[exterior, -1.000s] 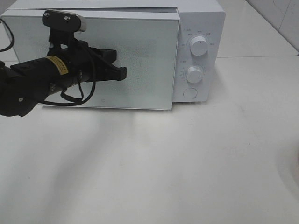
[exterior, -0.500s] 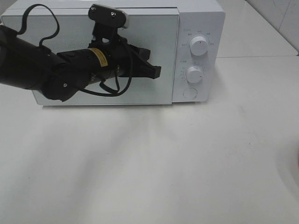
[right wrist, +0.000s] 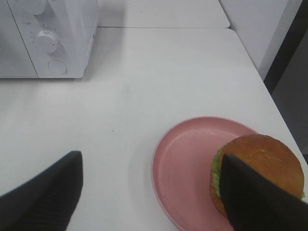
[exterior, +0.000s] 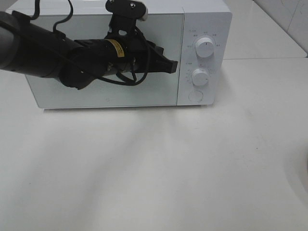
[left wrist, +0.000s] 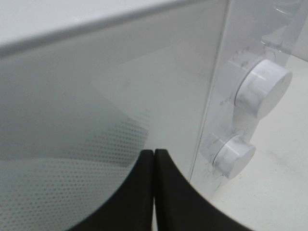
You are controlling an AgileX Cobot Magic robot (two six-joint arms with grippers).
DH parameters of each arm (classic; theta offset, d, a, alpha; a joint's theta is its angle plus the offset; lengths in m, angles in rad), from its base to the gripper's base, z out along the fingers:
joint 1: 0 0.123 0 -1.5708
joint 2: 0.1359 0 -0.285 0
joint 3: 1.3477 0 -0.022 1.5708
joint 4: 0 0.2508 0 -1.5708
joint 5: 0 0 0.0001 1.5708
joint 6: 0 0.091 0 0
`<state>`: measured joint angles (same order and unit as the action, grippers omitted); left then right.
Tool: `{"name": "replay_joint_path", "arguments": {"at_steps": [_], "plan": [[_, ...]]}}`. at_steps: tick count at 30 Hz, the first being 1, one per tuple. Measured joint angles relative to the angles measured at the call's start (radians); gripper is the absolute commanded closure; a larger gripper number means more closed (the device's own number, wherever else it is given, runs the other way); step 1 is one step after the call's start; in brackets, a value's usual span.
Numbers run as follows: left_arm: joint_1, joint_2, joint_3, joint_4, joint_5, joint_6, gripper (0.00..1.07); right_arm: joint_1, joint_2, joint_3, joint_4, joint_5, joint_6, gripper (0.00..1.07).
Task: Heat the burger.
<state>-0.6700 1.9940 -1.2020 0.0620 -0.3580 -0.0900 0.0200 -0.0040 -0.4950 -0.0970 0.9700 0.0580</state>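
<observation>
The burger (right wrist: 262, 166), with a golden-brown bun and green lettuce, sits on the right side of a round pink plate (right wrist: 185, 168) on the white table. It shows only in the right wrist view. My right gripper (right wrist: 150, 159) is open and empty above the plate, with one finger (right wrist: 250, 199) overlapping the burger. The white microwave (exterior: 202, 19) stands at the back with its door (exterior: 96, 94) shut. My left gripper (exterior: 171, 66) is shut and empty, its tips against the door's right edge, as the left wrist view (left wrist: 154, 192) also shows.
The microwave's panel has an upper knob (exterior: 205, 48), a lower knob (exterior: 200, 77) and a round button (exterior: 195, 96). The table's right edge (right wrist: 269, 91) runs close to the plate. A white wall stands behind the table.
My left gripper has swept to the right across the front of the microwave, and the door, ajar one second ago, has swung shut.
</observation>
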Motion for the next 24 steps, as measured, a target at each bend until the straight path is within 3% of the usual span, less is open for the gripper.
{"name": "replay_joint_path", "arguments": {"at_steps": [9, 10, 11, 12, 13, 14, 15, 16, 17, 24], "plan": [[-0.077, -0.135, 0.078, -0.024, 0.111, 0.0, 1.06, 0.0, 0.0, 0.0, 0.0, 0.0, 0.0, 0.32], [-0.095, -0.163, 0.101, -0.024, 0.139, 0.0, 0.94, 0.0, 0.0, 0.0, 0.0, 0.0, 0.0, 0.32], [-0.095, -0.163, 0.101, -0.024, 0.139, 0.0, 0.94, 0.0, 0.0, 0.0, 0.0, 0.0, 0.0, 0.32], [-0.109, -0.191, 0.12, -0.024, 0.178, 0.0, 0.67, 0.0, 0.0, 0.0, 0.0, 0.0, 0.0, 0.32], [-0.109, -0.191, 0.12, -0.024, 0.178, 0.0, 0.67, 0.0, 0.0, 0.0, 0.0, 0.0, 0.0, 0.32], [-0.115, -0.205, 0.124, -0.022, 0.202, 0.0, 0.48, 0.0, 0.0, 0.0, 0.0, 0.0, 0.0, 0.32], [-0.124, -0.228, 0.129, -0.022, 0.269, 0.0, 0.14, 0.0, 0.0, 0.0, 0.0, 0.0, 0.0, 0.32], [-0.124, -0.228, 0.129, -0.022, 0.269, 0.0, 0.14, 0.0, 0.0, 0.0, 0.0, 0.0, 0.0, 0.32], [-0.126, -0.248, 0.129, -0.022, 0.336, -0.001, 0.06, 0.0, 0.0, 0.0, 0.0, 0.0, 0.0, 0.32], [-0.128, -0.315, 0.129, -0.027, 0.619, -0.011, 0.08, 0.0, 0.0, 0.0, 0.0, 0.0, 0.0, 0.32]]}}
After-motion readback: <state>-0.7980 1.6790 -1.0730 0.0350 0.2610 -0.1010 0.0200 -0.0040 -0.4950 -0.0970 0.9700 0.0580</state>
